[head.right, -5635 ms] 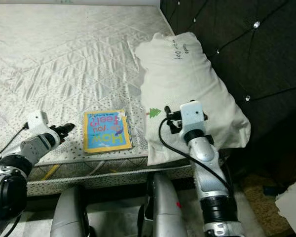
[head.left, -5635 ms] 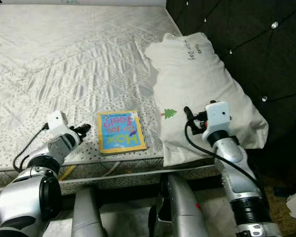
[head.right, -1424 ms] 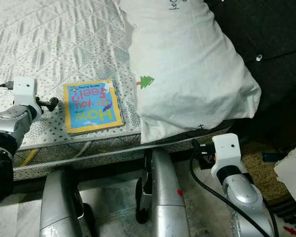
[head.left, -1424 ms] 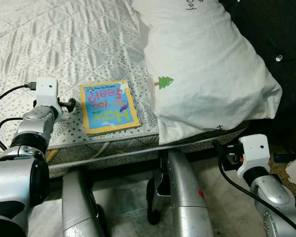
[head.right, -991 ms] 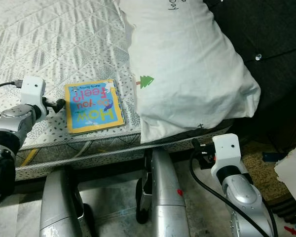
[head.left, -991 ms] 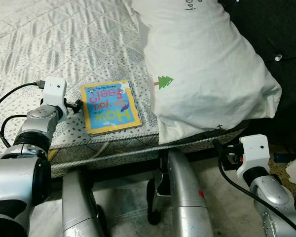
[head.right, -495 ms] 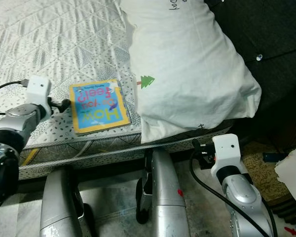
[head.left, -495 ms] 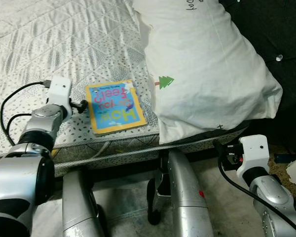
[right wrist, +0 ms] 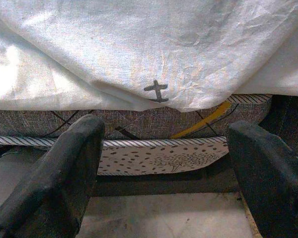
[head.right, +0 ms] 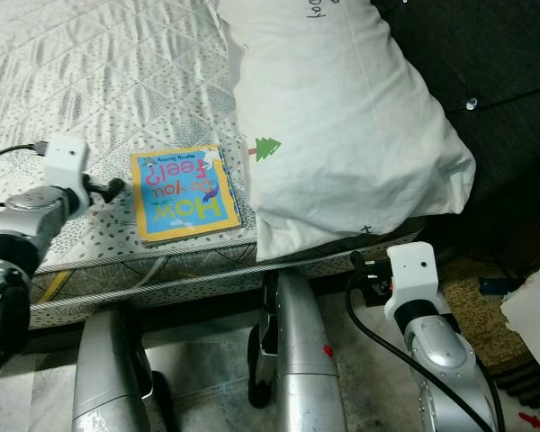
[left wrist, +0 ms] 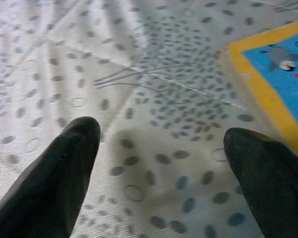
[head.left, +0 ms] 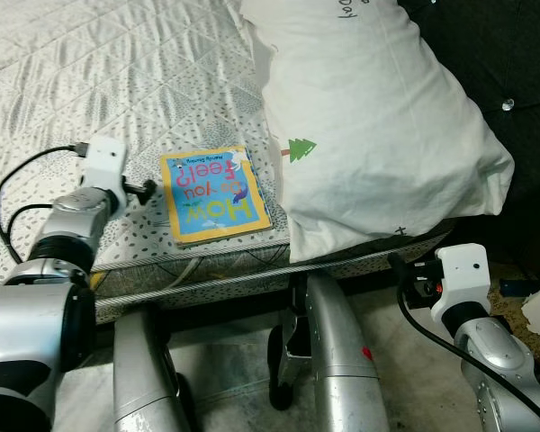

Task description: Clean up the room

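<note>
The children's book [head.left: 214, 196] lies flat near the front edge of the mattress [head.left: 117, 81], cover up, its yellow border and blue panel with the words "How do you feel?" reading upside down from the robot's side. Its right edge is just beside the lower corner of the white pillow [head.left: 378, 135], which bears a small green tree print and overhangs the front of the bed.

The left gripper [head.left: 149, 188] rests low over the quilted cover just beside the book's left edge. In the left wrist view its two black fingers [left wrist: 64, 168] stand wide apart, holding nothing, with dotted fabric between them and the book's yellow corner [left wrist: 273, 84] next to one fingertip.

The step in hand looks like picking up the book. It is thin and lies flush on soft fabric, so a straight closing of the fingers here would probably catch only cloth. A better way would be to shift toward the book until its edge sits between the fingers, press one finger into the mattress beneath the border so it slips under the cover, then close on the edge. Nudging the book a little past the mattress front could also expose an edge to pinch, but too much of a push may drop it to the floor.

The right gripper [right wrist: 164, 163] hangs idle below the bed's edge, its fingers wide apart and empty, facing the mattress side under the pillow.
</note>
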Controlling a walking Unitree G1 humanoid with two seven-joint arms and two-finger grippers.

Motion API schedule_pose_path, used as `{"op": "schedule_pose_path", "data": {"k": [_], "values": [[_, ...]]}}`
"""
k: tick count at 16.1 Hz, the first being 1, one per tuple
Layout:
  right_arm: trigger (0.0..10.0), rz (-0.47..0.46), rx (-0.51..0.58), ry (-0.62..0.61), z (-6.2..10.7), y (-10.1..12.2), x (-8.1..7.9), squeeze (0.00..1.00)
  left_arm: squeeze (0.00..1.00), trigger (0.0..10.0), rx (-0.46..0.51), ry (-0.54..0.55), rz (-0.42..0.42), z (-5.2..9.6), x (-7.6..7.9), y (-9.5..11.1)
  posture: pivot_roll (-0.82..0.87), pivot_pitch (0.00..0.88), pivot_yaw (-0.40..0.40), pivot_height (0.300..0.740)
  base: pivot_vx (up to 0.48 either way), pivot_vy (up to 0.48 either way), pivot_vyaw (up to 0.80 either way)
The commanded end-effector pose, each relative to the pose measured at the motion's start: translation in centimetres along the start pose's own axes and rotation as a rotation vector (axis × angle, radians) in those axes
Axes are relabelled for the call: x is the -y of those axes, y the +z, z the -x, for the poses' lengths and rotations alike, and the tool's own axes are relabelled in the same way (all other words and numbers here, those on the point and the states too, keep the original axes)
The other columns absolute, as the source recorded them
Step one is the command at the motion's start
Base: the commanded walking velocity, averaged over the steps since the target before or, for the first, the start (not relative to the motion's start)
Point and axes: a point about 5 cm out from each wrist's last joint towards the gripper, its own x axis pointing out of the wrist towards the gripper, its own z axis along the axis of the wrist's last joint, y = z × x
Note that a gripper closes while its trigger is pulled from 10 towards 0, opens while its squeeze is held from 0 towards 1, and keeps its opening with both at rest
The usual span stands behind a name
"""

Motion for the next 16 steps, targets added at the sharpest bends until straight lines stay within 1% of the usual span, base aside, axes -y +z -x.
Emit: {"op": "schedule_pose_path", "data": {"k": [1,2,4,5,7,8,9,10,11,12,13,14,15,16], "values": [[10.0,0.004,-0.015,-0.005,0.0,-0.5,0.0,0.0,0.0,10.0,-0.02,0.037,0.003,0.2,-0.9,-0.3,-0.13,0.216,-0.045,0.471,0.0,0.0,0.0],[10.0,0.003,-0.013,-0.005,-0.1,-0.4,0.0,0.0,0.0,10.0,-0.013,0.068,0.006,0.3,-1.3,-0.1,-0.13,0.212,-0.045,0.471,0.0,0.0,0.0],[10.0,0.002,-0.01,-0.005,-0.2,-0.4,-0.1,0.0,0.0,10.0,0.012,0.1,0.019,0.3,-1.6,0.4,-0.13,0.206,-0.042,0.471,0.0,0.0,0.0],[10.0,-0.002,-0.006,-0.002,-0.4,-0.4,-0.3,0.0,0.0,10.0,0.047,0.142,0.039,0.4,-2.0,1.0,-0.12,0.2,-0.041,0.471,0.0,0.0,0.0],[10.0,-0.008,0.0,0.003,-0.7,-0.4,-0.6,0.0,0.0,10.0,0.088,0.194,0.094,0.6,-2.6,1.4,-0.11,0.193,-0.039,0.471,0.0,0.0,0.0],[10.0,-0.015,0.008,0.008,-1.1,-0.4,-0.9,0.0,0.0,10.0,0.115,0.255,0.153,0.8,-3.3,0.9,-0.09,0.183,-0.036,0.471,0.0,0.0,0.0],[10.0,-0.018,0.011,0.01,-1.2,-0.4,-1.1,0.0,0.0,10.0,0.126,0.285,0.179,1.0,-3.6,0.5,-0.09,0.178,-0.034,0.471,0.0,0.0,0.0],[10.0,-0.023,0.02,0.013,-1.6,-0.3,-1.3,0.0,0.0,10.0,0.147,0.33,0.208,1.3,-3.7,-0.7,-0.07,0.17,-0.032,0.471,0.0,0.0,0.0],[10.0,-0.027,0.027,0.017,-2.0,-0.2,-1.5,0.0,0.0,10.0,0.167,0.339,0.209,1.4,-3.2,-1.5,-0.06,0.163,-0.031,0.471,0.0,0.0,0.0],[10.0,-0.035,0.04,0.024,-2.4,0.1,-1.9,0.0,0.0,10.0,0.189,0.309,0.205,1.6,-1.6,-2.4,-0.05,0.158,-0.03,0.471,0.0,0.0,0.0],[10.0,-0.036,0.043,0.026,-2.5,0.2,-2.0,0.0,0.0,10.0,0.19,0.298,0.207,1.6,-1.2,-2.5,-0.05,0.156,-0.029,0.471,0.0,0.0,0.0],[10.0,-0.041,0.067,0.04,-3.2,0.7,-2.6,0.0,0.0,10.0,0.199,0.197,0.19,1.7,1.8,-2.7,-0.03,0.143,-0.028,0.471,0.0,0.0,0.0],[10.0,-0.043,0.077,0.045,-3.5,0.9,-2.9,0.0,0.0,10.0,0.201,0.134,0.175,1.6,3.3,-2.8,-0.03,0.14,-0.026,0.471,0.0,0.0,0.0],[10.0,-0.045,0.094,0.052,-3.9,1.3,-3.2,0.0,0.0,10.0,0.187,0.044,0.158,1.4,5.7,-3.1,-0.03,0.132,-0.021,0.471,0.0,0.0,0.0]]}}
